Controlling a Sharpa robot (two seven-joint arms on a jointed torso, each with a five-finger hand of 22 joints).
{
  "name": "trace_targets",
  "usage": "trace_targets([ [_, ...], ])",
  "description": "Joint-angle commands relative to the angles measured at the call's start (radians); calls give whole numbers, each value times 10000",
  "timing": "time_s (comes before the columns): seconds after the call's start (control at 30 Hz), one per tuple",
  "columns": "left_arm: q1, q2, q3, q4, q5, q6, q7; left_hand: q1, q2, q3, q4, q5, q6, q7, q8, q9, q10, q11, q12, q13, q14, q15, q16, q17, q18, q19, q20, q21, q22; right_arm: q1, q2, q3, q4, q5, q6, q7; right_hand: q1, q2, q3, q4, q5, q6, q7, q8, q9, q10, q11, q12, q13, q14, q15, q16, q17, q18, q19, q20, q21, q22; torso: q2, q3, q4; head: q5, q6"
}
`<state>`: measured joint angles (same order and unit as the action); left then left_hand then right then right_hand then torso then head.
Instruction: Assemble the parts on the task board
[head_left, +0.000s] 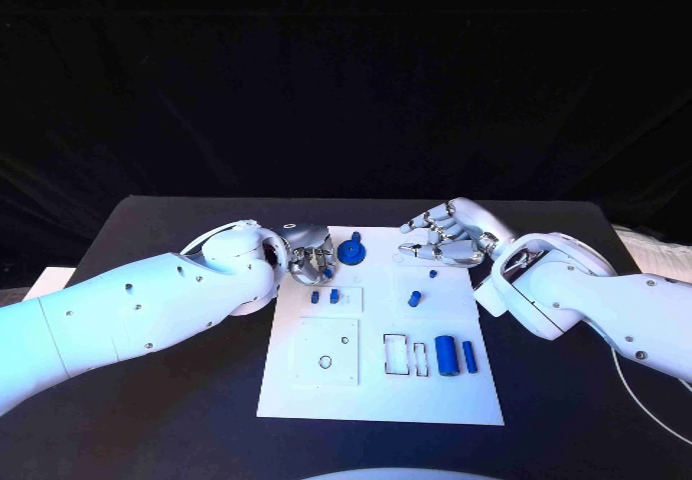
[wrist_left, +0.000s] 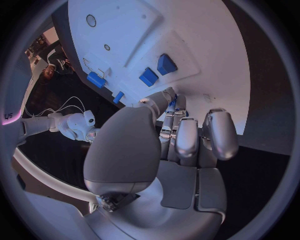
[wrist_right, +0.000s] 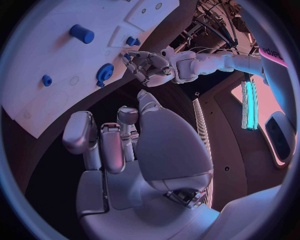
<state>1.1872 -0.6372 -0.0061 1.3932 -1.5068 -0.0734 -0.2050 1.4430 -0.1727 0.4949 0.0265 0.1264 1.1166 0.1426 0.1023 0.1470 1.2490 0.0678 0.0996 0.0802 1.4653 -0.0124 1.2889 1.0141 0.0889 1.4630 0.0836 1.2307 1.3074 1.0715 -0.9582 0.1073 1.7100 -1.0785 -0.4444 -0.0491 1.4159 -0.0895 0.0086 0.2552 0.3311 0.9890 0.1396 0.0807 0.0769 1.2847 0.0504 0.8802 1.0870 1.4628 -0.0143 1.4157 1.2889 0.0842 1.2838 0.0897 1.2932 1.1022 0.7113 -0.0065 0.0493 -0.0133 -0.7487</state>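
Blue parts (head_left: 454, 354) mostly lie loose on the task board (head_left: 378, 400) (early days), gear (head_left: 355, 249) beside the left hand (head_left: 309, 258), both hands' (head_left: 441, 240) grips unclear.

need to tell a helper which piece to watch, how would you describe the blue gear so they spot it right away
Start at the white task board in the middle of the black table and look to its far edge. The blue gear sits there beside the left hand. It is the one round, toothed piece; the other blue parts are plain pegs and blocks.
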Motion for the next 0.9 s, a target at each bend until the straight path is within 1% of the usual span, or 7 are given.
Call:
trace_targets([
  [0.03, -5, 38, -2, 0, -57, 151, -63, -100, 27, 47, -7, -43, 66, -14, -63, -14, 90, -4, -58, 16, 182, -50, 61, -18, -146, 79, 1, 34, 377, -10, 9, 0, 9, -38, 158, 56, 17, 110, -32, -18, 45, 56, 13, -30, -10, -27, 13, 12, 13, 481, -68, -69, 2, 166, -69, -7, -67, -2, -1, 3, -1, -4, -5],
  [0.4, -5, 143, -3, -97, -57, 390, -188, -152, 3, 44, -11, -50, 42, -11, -100, -37, 61, 5, -109, 9, 171, -50, 52, -64, -147, 74, -1, 34, 384, -12, 4, 0, 18, -38, 184, 45, 19, 113, -38, -19, 46, 57, 13, -30, -11, -24, 13, 20, 15, 482, -69, -73, -1, 166, -67, -7, -69, -3, 1, 4, -8, -34, -21],
  [0.57, -6, 161, -3, -126, -57, 414, -235, -181, -8, 50, -16, -51, 13, -1, -134, -56, 27, 17, -151, 1, 163, -43, 46, -97, -146, 69, 1, 28, 386, -13, 0, -1, 20, -38, 204, 38, 21, 116, -43, -19, 47, 57, 13, -31, -11, -22, 13, 26, 16, 483, -69, -76, -3, 165, -65, -8, -71, -3, 2, 5, 0, -46, -21],
  [0.9, -6, 170, -3, -168, -57, 354, -278, -328, -110, 114, -38, -47, -301, 134, -375, -205, -281, 155, -374, -72, 124, 59, 27, -248, -146, 34, 67, -26, 378, -14, 1, -1, 16, -38, 219, 32, 21, 116, -43, -19, 47, 57, 13, -31, -11, -22, 13, 26, 16, 483, -69, -76, -3, 165, -65, -8, -71, -3, -2, 1, 5, -52, -28],
])
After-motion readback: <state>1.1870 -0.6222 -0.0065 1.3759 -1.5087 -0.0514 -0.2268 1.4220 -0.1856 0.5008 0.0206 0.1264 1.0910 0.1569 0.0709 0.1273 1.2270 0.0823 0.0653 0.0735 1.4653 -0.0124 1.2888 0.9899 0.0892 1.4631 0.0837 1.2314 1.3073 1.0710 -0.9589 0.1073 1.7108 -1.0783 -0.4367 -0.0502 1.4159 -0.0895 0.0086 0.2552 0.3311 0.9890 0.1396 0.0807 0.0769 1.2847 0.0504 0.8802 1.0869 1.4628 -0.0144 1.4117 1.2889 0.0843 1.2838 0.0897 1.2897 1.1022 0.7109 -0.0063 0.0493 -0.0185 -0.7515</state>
